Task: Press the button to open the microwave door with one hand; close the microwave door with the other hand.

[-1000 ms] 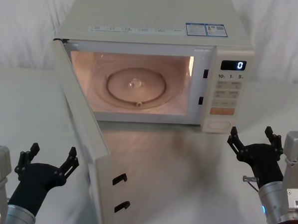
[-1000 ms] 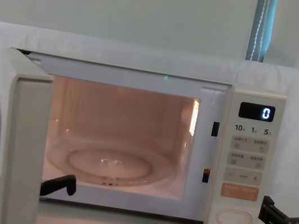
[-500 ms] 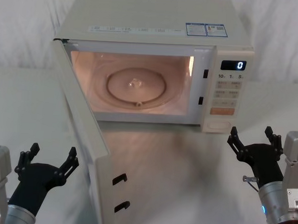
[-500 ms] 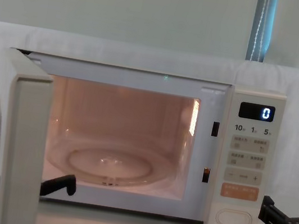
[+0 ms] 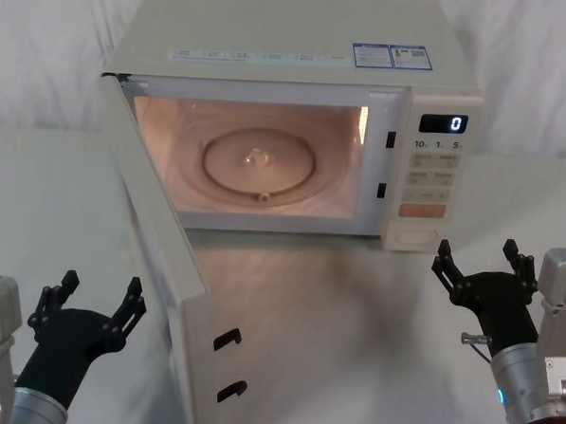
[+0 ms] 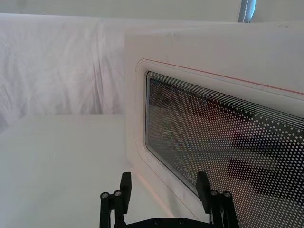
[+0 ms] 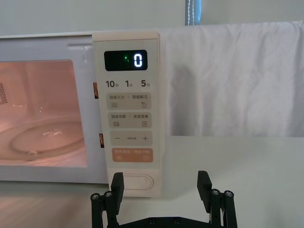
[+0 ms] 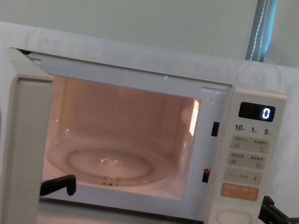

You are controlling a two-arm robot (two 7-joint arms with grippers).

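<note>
Cream microwave door (image 5: pixel 157 262), smooth with a dotted dark window (image 6: pixel 228 156), swung wide open at the left. Lit cavity holds a round glass turntable (image 5: pixel 259 161). Pill-shaped button (image 7: pixel 134 182) sits lowest on the panel. Left gripper (image 5: pixel 90 306) and right gripper (image 5: pixel 478 263): claws spread, holding nothing, above the table (image 5: pixel 353 330).

A: The microwave door (image 5: pixel 157 262) looks like smooth cream plastic, a little glossy. Its window (image 6: pixel 228 152) is dark glass with a fine dotted mesh.

B: Yes. The button (image 7: pixel 134 183) is the same matt cream plastic. The turntable (image 5: pixel 259 162) inside seems clear glass, shiny.

A: The right gripper (image 5: pixel 477 260) is matt black plastic, its wrist (image 5: pixel 521 376) brushed grey metal. Behind hangs a white cloth (image 8: pixel 147 55), wrinkled.
</note>
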